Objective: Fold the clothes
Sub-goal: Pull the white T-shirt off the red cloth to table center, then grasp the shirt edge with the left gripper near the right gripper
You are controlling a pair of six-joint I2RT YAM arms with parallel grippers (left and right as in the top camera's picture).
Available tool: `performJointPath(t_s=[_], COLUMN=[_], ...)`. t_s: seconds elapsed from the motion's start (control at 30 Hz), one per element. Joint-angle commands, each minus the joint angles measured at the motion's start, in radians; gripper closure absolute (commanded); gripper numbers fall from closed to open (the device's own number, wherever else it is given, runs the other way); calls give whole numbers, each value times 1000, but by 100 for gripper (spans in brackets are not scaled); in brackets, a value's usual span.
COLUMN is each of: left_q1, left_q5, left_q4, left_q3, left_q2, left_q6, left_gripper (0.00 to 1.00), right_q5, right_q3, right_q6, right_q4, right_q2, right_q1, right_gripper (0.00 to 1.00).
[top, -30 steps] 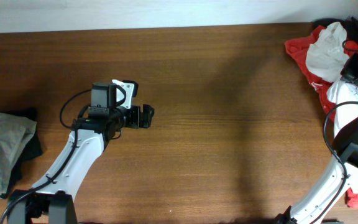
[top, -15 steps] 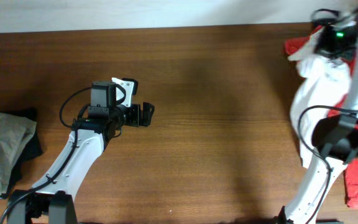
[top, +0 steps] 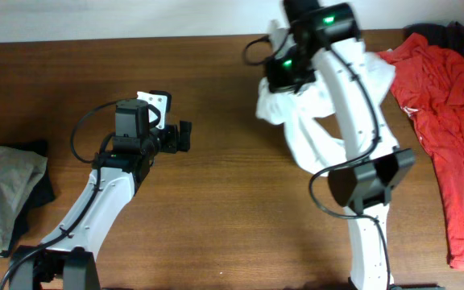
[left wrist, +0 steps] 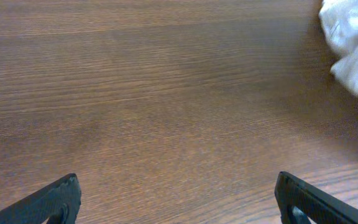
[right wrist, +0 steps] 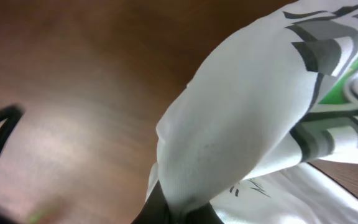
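The white T-shirt (top: 308,133) hangs bunched from my right gripper (top: 284,72) above the far middle of the table and trails down to the right. In the right wrist view the gripper (right wrist: 179,208) is shut on a fold of the shirt (right wrist: 229,124), whose green and grey print shows at the upper right. My left gripper (top: 185,137) is open and empty over bare wood, left of the shirt. In the left wrist view its fingertips (left wrist: 179,202) are wide apart, and an edge of the white shirt (left wrist: 353,43) shows at the upper right.
A red garment (top: 449,121) lies spread along the right side of the table. A beige-grey folded garment (top: 2,193) on dark cloth sits at the left edge. The brown wooden table (top: 216,225) lies between them.
My right arm has swung from the far right corner to the far middle, lifting the white T-shirt off the red garment and carrying it left. My left gripper shifted slightly.
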Motion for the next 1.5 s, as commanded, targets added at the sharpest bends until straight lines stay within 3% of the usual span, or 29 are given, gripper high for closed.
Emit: performJointPath(t_s=[0.0, 0.4, 0.43, 0.47, 0.5, 0.53, 0.57, 0.7, 0.87, 0.97, 1.03, 1.17, 1.33, 1.37, 1.47], left_q1=[21, 186, 190, 190, 190, 190, 190, 190, 190, 190, 185, 184, 177, 172, 122], left_q5=[-41, -41, -41, -41, -41, -41, -41, -40, -41, -40, -16, 109, 153, 201, 250], left_q4=[9, 63, 69, 73, 80, 86, 90, 116, 122, 122, 125, 135, 146, 161, 219], left_q3=[22, 22, 22, 22, 22, 22, 22, 22, 22, 22, 22, 22, 22, 22, 22], left_q2=[5, 5, 5, 5, 5, 5, 5, 5, 8, 27, 74, 170, 172, 176, 235], left_q6=[18, 15, 15, 15, 15, 15, 15, 15, 16, 15, 15, 14, 11, 11, 11], left_gripper=[1, 1, 1, 1, 1, 1, 1, 1, 1, 1, 7, 7, 6, 2, 1], right_q5=[-6, -52, -21, 35, 111, 170, 172, 164, 126, 125, 109, 35, -60, -80, -80], right_q3=[26, 25, 25, 25, 25, 25, 25, -52, -456, -643, -642, -637, -637, -635, -563], right_q6=[-28, -127, -83, -32, 29, 83, 114, 203, 209, 206, 202, 156, 146, 117, 82], right_q4=[-14, -84, -84, -84, -84, -84, -84, -84, -25, 117, 153, 311, 531, 550, 489], right_q2=[-41, -41, -41, -41, -41, -41, -41, -39, -39, -39, -41, -40, -40, -40, -40], right_q1=[99, 430, 429, 419, 401, 362, 320, 39, -158, -154, -134, -135, -117, -116, -117], right_gripper=[96, 96, 84, 59, 41, 13, 2, 1, 1, 1, 1, 1, 1, 1, 1])
